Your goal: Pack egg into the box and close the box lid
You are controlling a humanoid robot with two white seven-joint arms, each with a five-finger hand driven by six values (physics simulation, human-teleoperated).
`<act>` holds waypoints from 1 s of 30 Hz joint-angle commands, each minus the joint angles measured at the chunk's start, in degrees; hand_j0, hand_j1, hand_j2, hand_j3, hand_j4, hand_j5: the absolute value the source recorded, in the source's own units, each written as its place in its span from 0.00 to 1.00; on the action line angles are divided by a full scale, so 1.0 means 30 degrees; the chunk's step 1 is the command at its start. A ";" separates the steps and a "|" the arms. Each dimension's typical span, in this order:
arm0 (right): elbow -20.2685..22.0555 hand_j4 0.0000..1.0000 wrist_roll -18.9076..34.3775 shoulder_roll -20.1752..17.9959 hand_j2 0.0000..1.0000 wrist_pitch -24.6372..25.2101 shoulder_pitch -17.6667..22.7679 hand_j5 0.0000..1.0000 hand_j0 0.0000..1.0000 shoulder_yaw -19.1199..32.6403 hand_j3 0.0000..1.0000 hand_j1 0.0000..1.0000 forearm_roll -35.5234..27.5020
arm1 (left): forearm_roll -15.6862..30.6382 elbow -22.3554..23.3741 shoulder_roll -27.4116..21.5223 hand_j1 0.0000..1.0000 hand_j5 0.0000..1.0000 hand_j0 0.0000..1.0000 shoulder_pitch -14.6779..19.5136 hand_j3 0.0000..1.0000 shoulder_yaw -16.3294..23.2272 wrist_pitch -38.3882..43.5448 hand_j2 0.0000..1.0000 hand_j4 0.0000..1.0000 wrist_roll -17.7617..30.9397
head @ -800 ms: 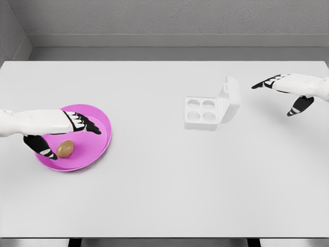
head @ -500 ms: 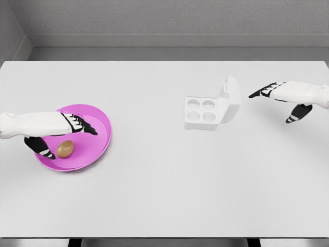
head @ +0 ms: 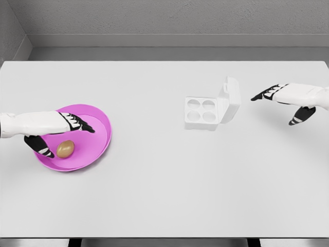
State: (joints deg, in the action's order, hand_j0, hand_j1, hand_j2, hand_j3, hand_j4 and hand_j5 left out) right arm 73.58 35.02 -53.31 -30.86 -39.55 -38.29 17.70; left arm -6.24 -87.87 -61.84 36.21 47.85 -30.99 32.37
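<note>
Over the pink plate (head: 97,135) at the desk's (head: 154,185) left, the left hand (head: 54,126) hovers with fingers (head: 82,125) spread, the egg (head: 65,149) apparently untouched just beneath them, well left of the open box (head: 201,113) and the open-fingered right hand (head: 285,98).

No writing, label, brand, number or sign can be read anywhere in the head view. The white box (head: 212,107) at about two o'clock from the picture's middle is plain on its tray and its raised lid, the pink plate (head: 97,135) at about nine o'clock carries no mark, the brown egg (head: 65,149) on it is unstamped, and the tabletop (head: 164,190) is blank.
</note>
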 commanded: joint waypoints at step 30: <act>-0.0209 1.00 -0.0007 -0.0014 1.00 -0.1379 -0.0263 1.00 1.00 0.0106 1.00 1.00 -0.0070 | 0.0089 0.1313 0.0839 1.00 1.00 1.00 -0.0381 1.00 -0.0013 0.0076 1.00 1.00 -0.0066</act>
State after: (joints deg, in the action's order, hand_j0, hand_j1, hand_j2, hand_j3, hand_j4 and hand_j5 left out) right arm 72.92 35.02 -53.39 -35.11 -40.52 -38.02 17.78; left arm -6.28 -83.98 -59.30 35.07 47.85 -30.95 32.21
